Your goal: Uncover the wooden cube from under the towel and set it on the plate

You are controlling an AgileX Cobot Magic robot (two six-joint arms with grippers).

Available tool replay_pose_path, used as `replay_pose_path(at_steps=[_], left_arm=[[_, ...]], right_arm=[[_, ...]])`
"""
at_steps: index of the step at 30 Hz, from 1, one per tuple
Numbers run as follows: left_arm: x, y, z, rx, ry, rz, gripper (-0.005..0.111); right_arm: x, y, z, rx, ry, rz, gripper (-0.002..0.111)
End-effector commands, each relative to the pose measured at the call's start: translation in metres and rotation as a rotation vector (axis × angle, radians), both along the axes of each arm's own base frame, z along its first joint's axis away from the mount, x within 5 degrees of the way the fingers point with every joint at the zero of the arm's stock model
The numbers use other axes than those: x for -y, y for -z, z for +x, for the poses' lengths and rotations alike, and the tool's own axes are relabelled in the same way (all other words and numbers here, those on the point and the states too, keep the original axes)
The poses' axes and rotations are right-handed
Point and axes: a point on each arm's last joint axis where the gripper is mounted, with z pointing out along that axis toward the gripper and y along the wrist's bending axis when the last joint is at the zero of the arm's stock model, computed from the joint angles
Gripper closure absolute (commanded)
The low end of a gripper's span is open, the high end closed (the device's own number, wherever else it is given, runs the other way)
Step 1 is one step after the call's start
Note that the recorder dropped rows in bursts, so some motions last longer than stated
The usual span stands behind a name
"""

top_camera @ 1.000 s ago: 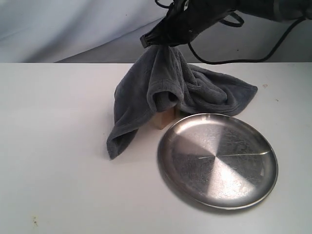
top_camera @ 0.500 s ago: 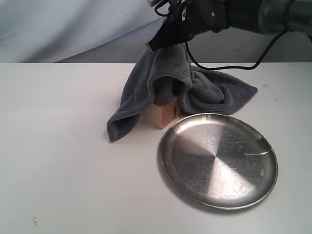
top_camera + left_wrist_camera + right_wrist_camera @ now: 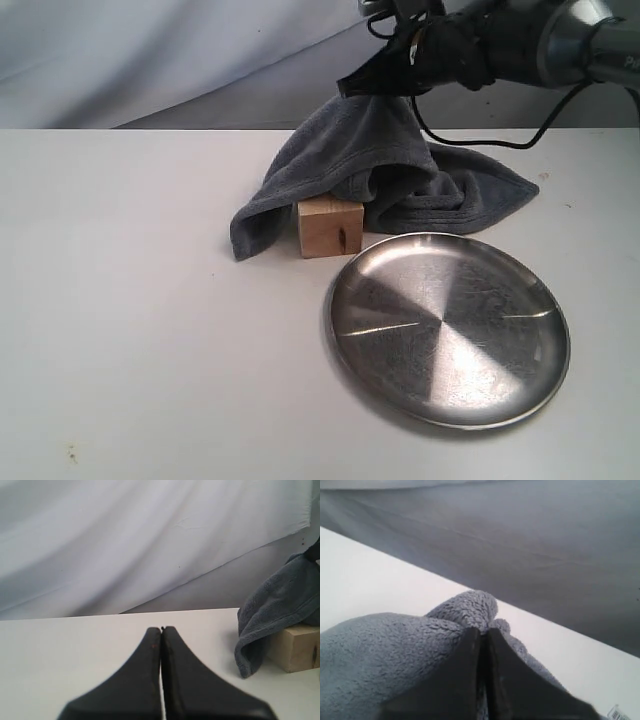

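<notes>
Two faces of the wooden cube (image 3: pixel 330 227) showed, its top seemingly draped, and the right tool (image 3: pixel 348 88), pinching the towel (image 3: pixel 385 160), was moving lower, already clear of the plate (image 3: pixel 447 330).

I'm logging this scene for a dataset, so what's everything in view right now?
wooden cube: one, pale wood with a dark slot, on the table just off the plate's rim, partly out from under the towel
towel: one, dark grey-blue, pinched up at one point, the rest draped behind the cube and plate
plate: one, shiny silver, empty, on the table in front of the towel
table: one, white
backdrop sheet: one, pale grey, behind the table
cable: one, black, hanging from the right arm
right gripper: black, raised above the table, shut on the towel
left gripper: black, shut, empty, off to one side of the cube
</notes>
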Motion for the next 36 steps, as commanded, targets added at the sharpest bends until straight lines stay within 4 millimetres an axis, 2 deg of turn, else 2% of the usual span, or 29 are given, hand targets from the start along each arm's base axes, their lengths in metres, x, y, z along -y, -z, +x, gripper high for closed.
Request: replay_pose_path(at_steps=[1, 4, 7, 10, 14, 16, 21, 25, 30, 36], left_arm=[[0.0, 0.0, 0.0, 0.01, -0.003, -0.006, 0.107], [0.0, 0.0, 0.0, 0.01, -0.003, -0.006, 0.107], [0.0, 0.0, 0.0, 0.01, -0.003, -0.006, 0.107], [0.0, 0.0, 0.0, 0.01, -0.003, -0.006, 0.107], [0.0, 0.0, 0.0, 0.01, -0.003, -0.006, 0.107], [0.0, 0.0, 0.0, 0.01, -0.003, -0.006, 0.107], [0.0, 0.0, 0.0, 0.01, -0.003, -0.006, 0.107], [0.0, 0.0, 0.0, 0.01, -0.003, -0.006, 0.107], [0.0, 0.0, 0.0, 0.01, -0.003, -0.006, 0.107], [0.0, 0.0, 0.0, 0.01, -0.003, -0.006, 0.107]], right_arm=[[-0.003, 0.011, 0.002, -0.019, 0.0, -0.01, 0.108], [-0.005, 0.011, 0.002, -0.015, -0.005, 0.002, 0.108], [-0.004, 0.013, 0.001, -0.039, 0.009, 0.006, 0.1], [-0.003, 0.015, -0.001, -0.068, 0.023, -0.009, 0.08], [-0.013, 0.011, -0.011, -0.087, 0.006, -0.033, 0.051], [-0.021, 0.003, -0.019, -0.082, -0.012, -0.034, 0.044], [-0.037, -0.007, -0.045, -0.156, -0.02, -0.082, 0.045], [-0.052, 0.003, -0.063, -0.233, -0.045, -0.173, 0.045], [-0.057, 0.02, -0.065, -0.258, -0.059, -0.216, 0.039], [-0.053, 0.039, -0.064, -0.312, -0.036, -0.313, 0.037]])
